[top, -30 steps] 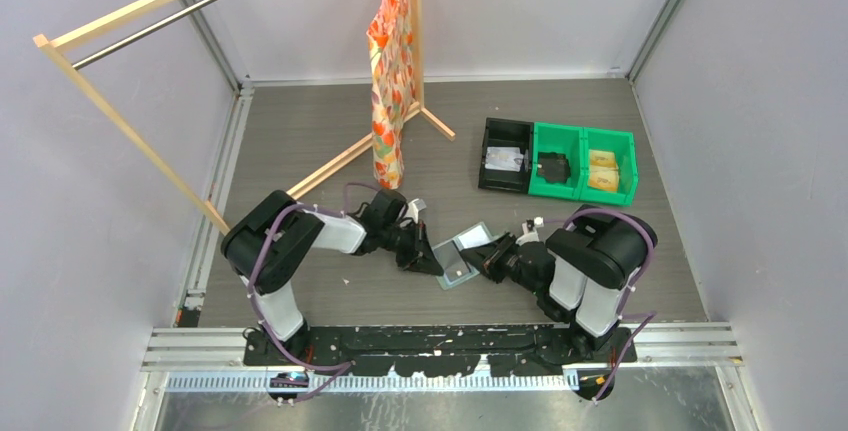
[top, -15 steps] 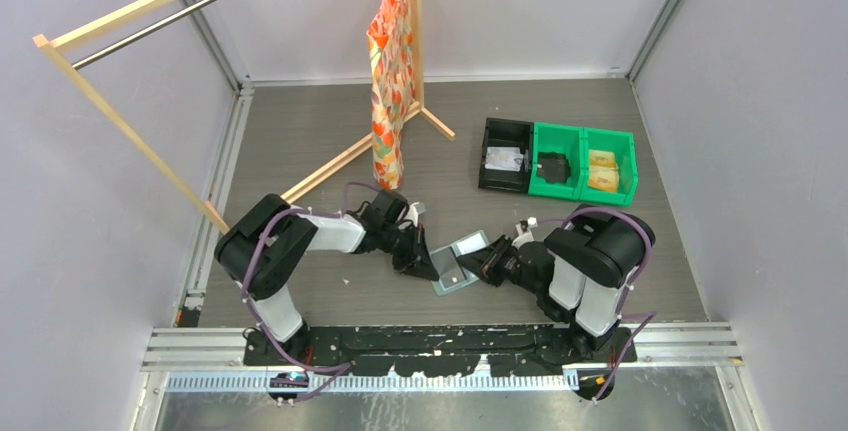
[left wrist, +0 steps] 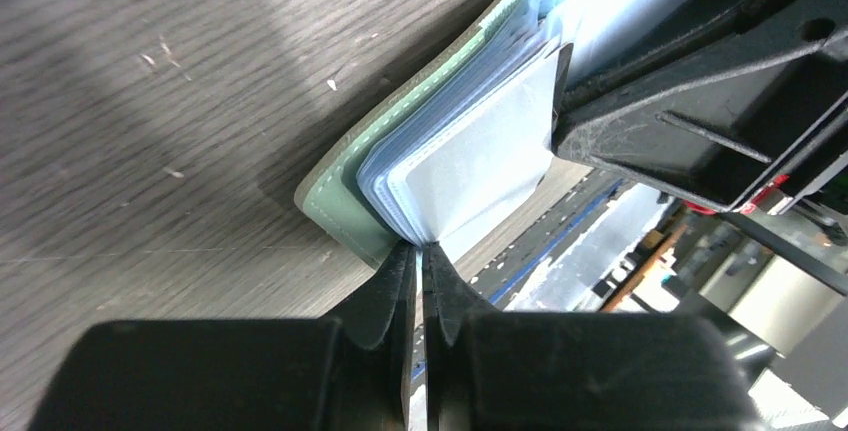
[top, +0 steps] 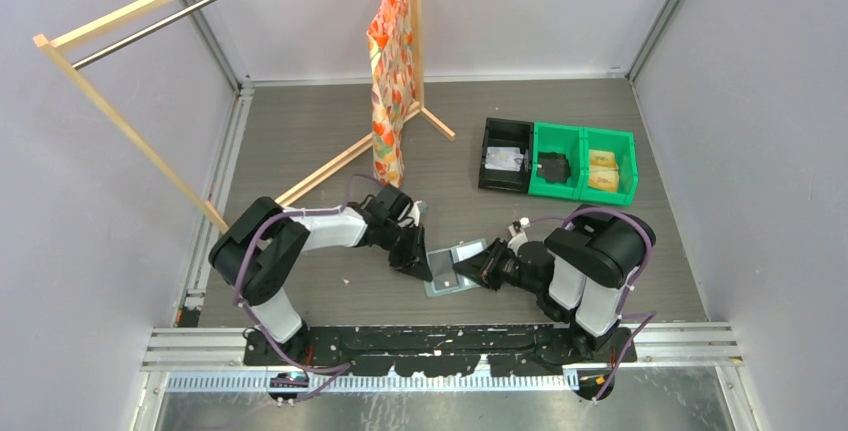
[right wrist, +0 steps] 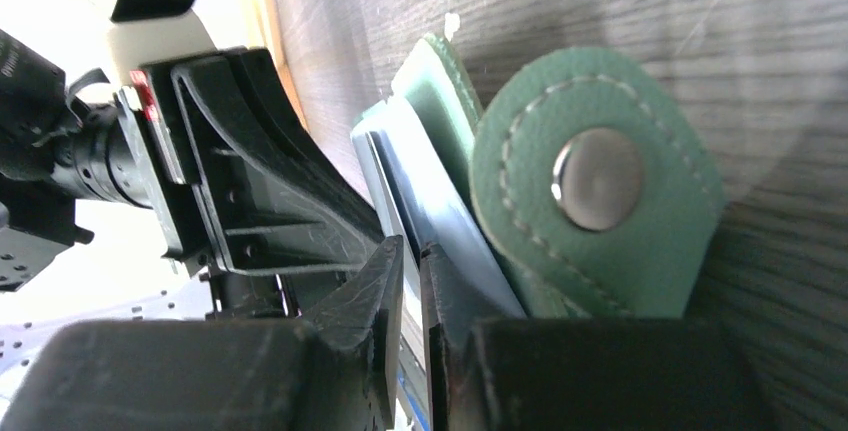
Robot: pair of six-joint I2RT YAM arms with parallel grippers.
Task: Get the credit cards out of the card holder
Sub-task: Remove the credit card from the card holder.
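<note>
At the near edge of a grey wood-grain table, the sage-green card holder lies open between two robot arms, just in front of their bases. The left gripper meets it from the left and the right gripper from the right, both low over the tabletop.

Seen from the left wrist, the left gripper has its jaws pressed together, tips touching the near corner of the pale blue-grey pockets, where a white card sits on top of the stack. Whether the tips pinch a card's edge cannot be told. The card holder's green outer cover lies flat on the table beneath the pockets, and a black finger of the other arm bears against the card's far edge.

Seen from the right wrist, the right gripper is around but not yet gripping a thin pale-blue leaf of the card holder, with only a narrow slit between its jaws. The round snap tab with its metal stud stands just beside the fingers.

Farther back, a black bin and two green bins sit side by side at right, well apart from the card holder. An orange patterned garment hangs from a wooden rack.
</note>
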